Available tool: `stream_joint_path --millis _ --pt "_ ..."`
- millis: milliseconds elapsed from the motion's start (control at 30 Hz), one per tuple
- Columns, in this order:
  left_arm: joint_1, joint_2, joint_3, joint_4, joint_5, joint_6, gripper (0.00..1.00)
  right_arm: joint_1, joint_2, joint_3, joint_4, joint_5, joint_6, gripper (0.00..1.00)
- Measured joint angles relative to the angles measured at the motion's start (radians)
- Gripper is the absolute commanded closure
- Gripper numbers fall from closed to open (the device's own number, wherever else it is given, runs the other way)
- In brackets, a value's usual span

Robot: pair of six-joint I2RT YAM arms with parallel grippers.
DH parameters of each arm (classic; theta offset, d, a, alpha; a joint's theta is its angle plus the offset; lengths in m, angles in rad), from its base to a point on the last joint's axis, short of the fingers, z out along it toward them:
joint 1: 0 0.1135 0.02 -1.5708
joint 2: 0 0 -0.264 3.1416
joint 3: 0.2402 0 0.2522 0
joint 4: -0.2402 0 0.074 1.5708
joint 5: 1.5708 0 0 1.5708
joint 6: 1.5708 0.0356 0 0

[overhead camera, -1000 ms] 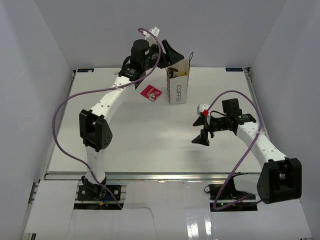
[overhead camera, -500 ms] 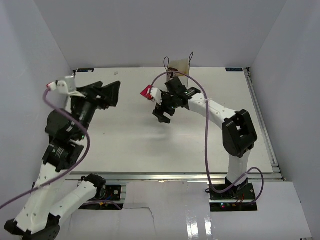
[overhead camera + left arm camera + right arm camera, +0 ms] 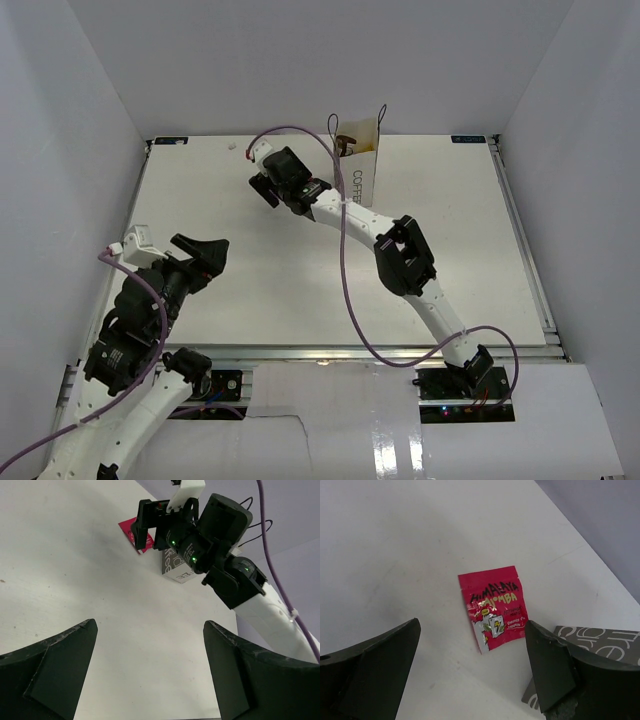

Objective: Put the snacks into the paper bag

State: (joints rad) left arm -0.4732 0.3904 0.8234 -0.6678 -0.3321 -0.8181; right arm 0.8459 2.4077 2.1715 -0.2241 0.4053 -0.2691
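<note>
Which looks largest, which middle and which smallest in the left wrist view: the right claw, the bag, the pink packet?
1. right claw, clearly largest
2. bag
3. pink packet
The right claw hides part of the bag and of the pink packet, so the order of those two is unsure.

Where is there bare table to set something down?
The right half of the table, between the paper bag and the right edge, is bare, and so is the near-left stretch ahead of the left gripper. It is crowded left of the bag, where the right gripper hovers over the pink-red packet.
</note>
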Motion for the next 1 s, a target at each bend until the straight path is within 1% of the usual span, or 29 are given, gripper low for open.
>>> stream_joint_path --millis 167,400,800,900,933,967,1000 --pt "0.0 -0.014 -0.002 -0.055 0.003 -0.067 0.02 -0.051 0.106 0.058 0.045 0.079 0.087 0.08" --pt "0.0 -0.014 -0.034 -0.086 0.007 -0.109 0.02 -0.103 0.154 0.062 0.048 0.093 0.183 0.07" --pt "0.0 0.012 -0.045 -0.091 0.01 -0.126 0.02 -0.105 0.211 0.078 0.042 0.029 0.327 0.03" --pt "0.0 0.022 -0.045 -0.091 0.013 -0.126 0.02 -0.11 0.214 0.084 0.039 -0.001 0.358 0.0" --pt "0.0 0.023 -0.045 -0.091 0.014 -0.127 0.02 -0.113 0.214 0.084 0.038 -0.007 0.364 0.0" --pt "0.0 0.023 -0.045 -0.091 0.015 -0.127 0.02 -0.117 0.214 0.084 0.035 -0.018 0.372 0.05" --pt "0.0 0.023 -0.045 -0.091 0.016 -0.13 0.02 -0.122 0.214 0.085 0.032 -0.031 0.378 0.07"
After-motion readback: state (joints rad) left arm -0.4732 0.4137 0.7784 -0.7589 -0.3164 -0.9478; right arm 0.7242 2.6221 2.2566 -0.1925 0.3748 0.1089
